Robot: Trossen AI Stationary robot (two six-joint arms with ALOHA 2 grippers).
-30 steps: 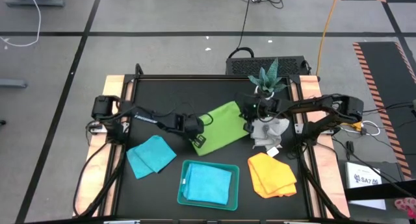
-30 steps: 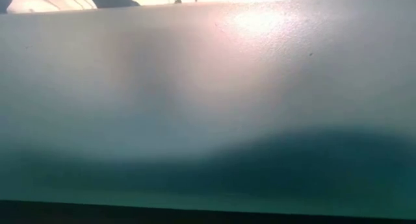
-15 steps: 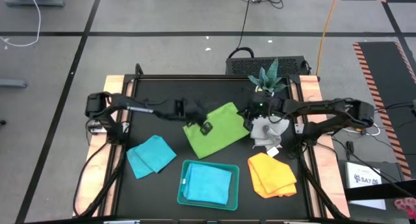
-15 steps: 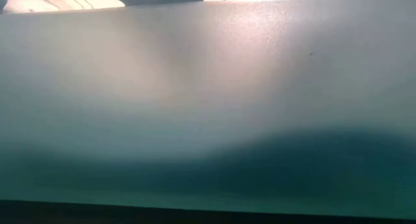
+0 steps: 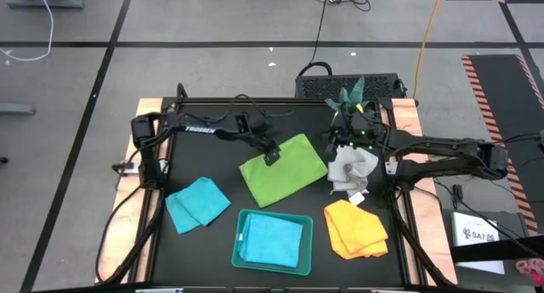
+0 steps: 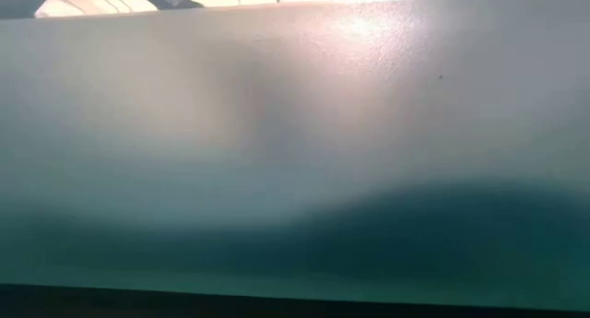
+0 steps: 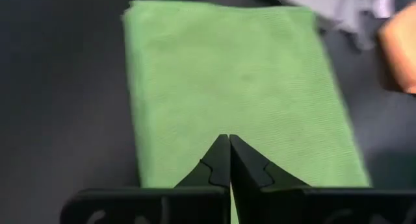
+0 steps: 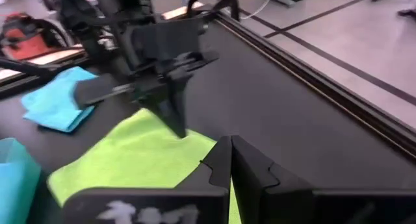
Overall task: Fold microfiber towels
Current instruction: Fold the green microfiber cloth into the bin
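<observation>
The lime green towel (image 5: 287, 172) lies flat and folded at the table's middle. My left gripper (image 5: 274, 157) is shut and hovers over the towel's far-left edge; its wrist view looks down the closed fingers (image 7: 229, 141) onto the green cloth (image 7: 234, 74). My right gripper (image 5: 333, 146) is shut too, raised beside the towel's far-right corner, fingers (image 8: 229, 141) pointing across the table. A grey-white towel (image 5: 350, 170) lies crumpled right of the green one. A yellow-orange towel (image 5: 355, 228) and a turquoise towel (image 5: 197, 202) lie nearer the front. Another turquoise towel (image 5: 272, 240) lies in the tray.
The teal tray (image 5: 240, 242) stands at the front middle; its wall (image 6: 295, 170) fills the low view. A small potted plant (image 5: 350, 102) stands at the far edge, close behind my right gripper. Bare black table (image 5: 212, 170) shows left of the green towel.
My left gripper has gone from the green towel's near-left corner toward the table's far edge, rising a little and rolling its wrist. My right gripper has risen almost straight up. Both stayed shut.
</observation>
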